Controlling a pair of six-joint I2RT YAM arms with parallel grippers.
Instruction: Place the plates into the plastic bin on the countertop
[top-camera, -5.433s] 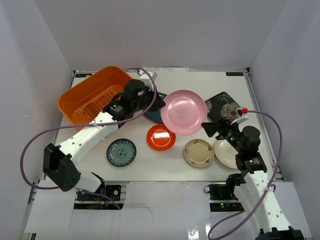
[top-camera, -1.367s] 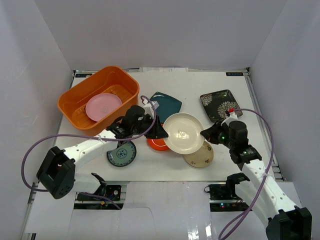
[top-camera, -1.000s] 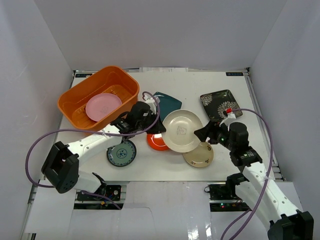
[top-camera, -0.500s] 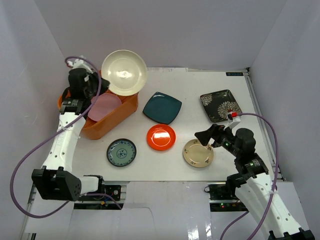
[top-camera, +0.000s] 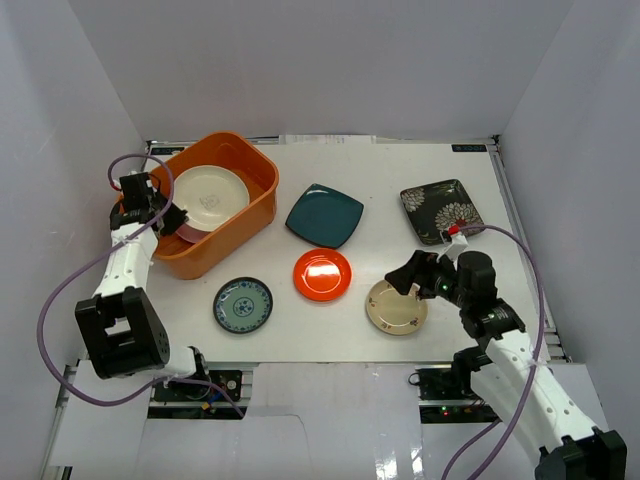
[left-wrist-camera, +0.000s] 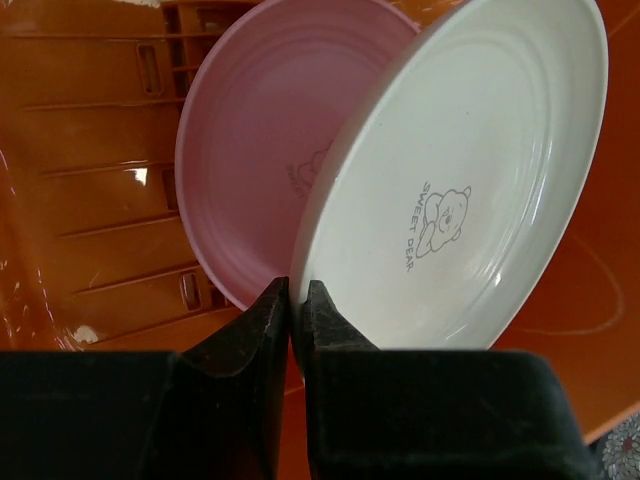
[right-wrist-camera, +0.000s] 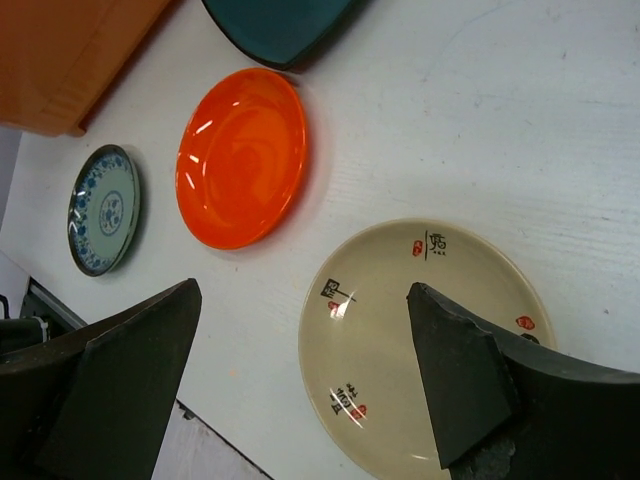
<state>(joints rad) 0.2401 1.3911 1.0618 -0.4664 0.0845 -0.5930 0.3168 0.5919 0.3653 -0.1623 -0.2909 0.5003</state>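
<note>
Left gripper (left-wrist-camera: 297, 292) is pinching the round cream-white plate (left-wrist-camera: 460, 180) inside the orange plastic bin (top-camera: 203, 257); right gripper (right-wrist-camera: 300, 300) is hanging spread over the round beige-gold plate (right-wrist-camera: 430, 350).

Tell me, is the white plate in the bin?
In. White plate overlaps pink plate inside the bin walls, left claw pinching its rim.
</note>
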